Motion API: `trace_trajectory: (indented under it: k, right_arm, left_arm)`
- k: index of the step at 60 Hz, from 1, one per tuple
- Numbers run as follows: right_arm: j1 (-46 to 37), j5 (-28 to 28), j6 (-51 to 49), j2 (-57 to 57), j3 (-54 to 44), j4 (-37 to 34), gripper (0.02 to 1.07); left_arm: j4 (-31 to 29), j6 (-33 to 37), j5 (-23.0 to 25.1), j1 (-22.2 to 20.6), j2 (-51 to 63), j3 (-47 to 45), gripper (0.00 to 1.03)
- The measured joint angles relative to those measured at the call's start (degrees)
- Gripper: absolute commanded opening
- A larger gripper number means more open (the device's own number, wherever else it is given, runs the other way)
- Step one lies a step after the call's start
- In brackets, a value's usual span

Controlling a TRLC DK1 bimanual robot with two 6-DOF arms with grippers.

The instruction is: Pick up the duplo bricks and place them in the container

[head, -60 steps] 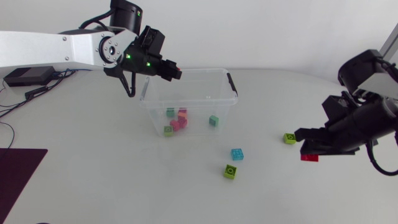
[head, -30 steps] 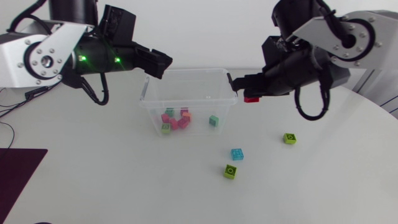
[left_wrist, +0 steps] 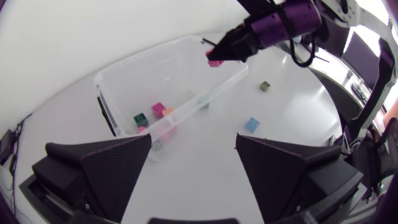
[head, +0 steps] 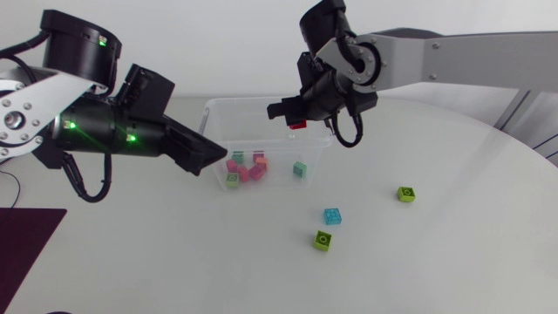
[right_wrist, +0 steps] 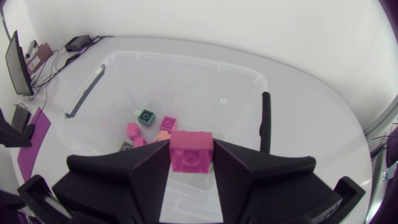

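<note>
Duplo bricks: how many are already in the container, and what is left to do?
Done: several bricks lie in the container. In hand: the right gripper holds a red brick over the container, not yet released. Left: on the table, a blue brick, a green brick next to it and a second green brick apart. The left gripper is open and empty.

Clear glossy plastic container; smooth plastic duplo bricks; matt white table; matt black jaws
</note>
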Motion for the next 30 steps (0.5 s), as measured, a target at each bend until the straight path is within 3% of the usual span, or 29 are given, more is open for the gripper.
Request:
trace_trajectory:
  k: [1,2,14,30]
  right_arm:
    - [0.1,0.2,0.0,0.7,0.1,0.0,0.98]
    - [0.1,0.4,0.0,0.9,0.2,0.0,1.02]
    - [-0.9,0.6,0.0,-0.5,0.3,-0.1,1.03]
    - [-8.4,0.8,0.3,-20.4,-8.2,-0.2,1.03]
  left_arm:
    - [-0.8,0.3,0.1,-0.6,0.1,-0.2,0.95]
    - [-1.2,0.4,0.1,-1.0,0.2,-0.3,0.95]
    - [-4.5,1.2,0.6,-8.9,5.0,-0.3,0.95]
    - [-12.4,-1.5,-2.6,-19.7,18.8,9.6,0.95]
